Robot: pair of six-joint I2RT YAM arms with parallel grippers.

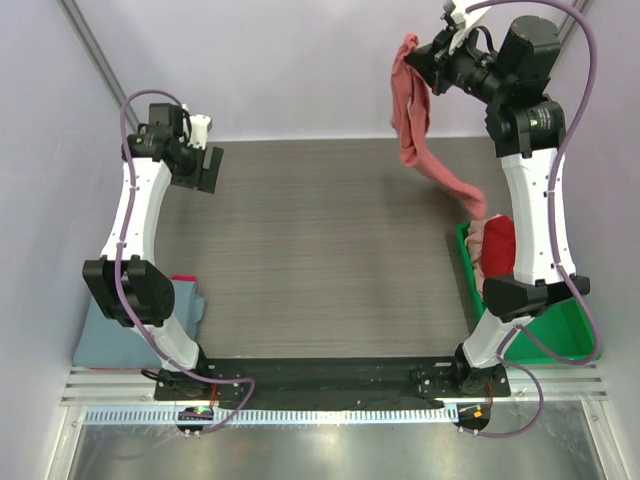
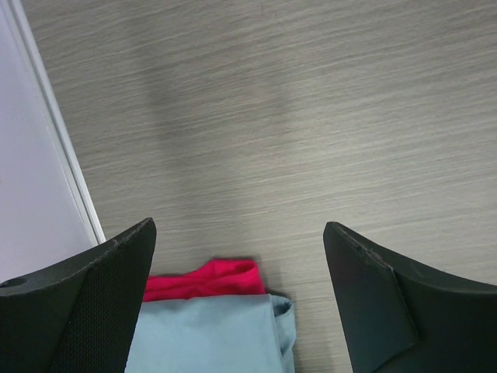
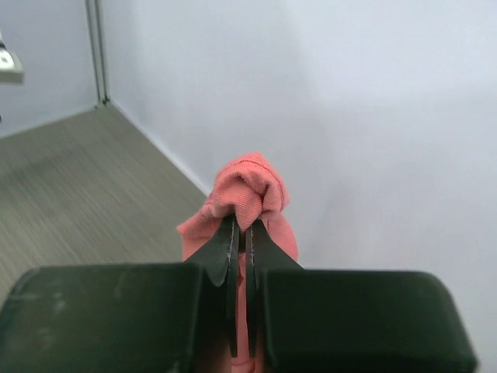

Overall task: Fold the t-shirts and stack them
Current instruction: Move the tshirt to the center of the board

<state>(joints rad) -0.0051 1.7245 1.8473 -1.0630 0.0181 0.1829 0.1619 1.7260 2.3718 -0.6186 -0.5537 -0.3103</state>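
Salmon-pink t-shirt [image 1: 406, 110] hangs bunched and twisted, pinched by right fingers [image 3: 224, 252]; left fingers [image 2: 93, 311] spread, empty.

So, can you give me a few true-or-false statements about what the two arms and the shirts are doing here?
1. The right tool is clamped on a pink shirt, held up high. True.
2. The left tool holds a shirt too. False: it is open and empty above the table.
3. The bin beside the right arm is blue. False: it is green.
4. A light blue shirt lies folded near the left arm's base. True.
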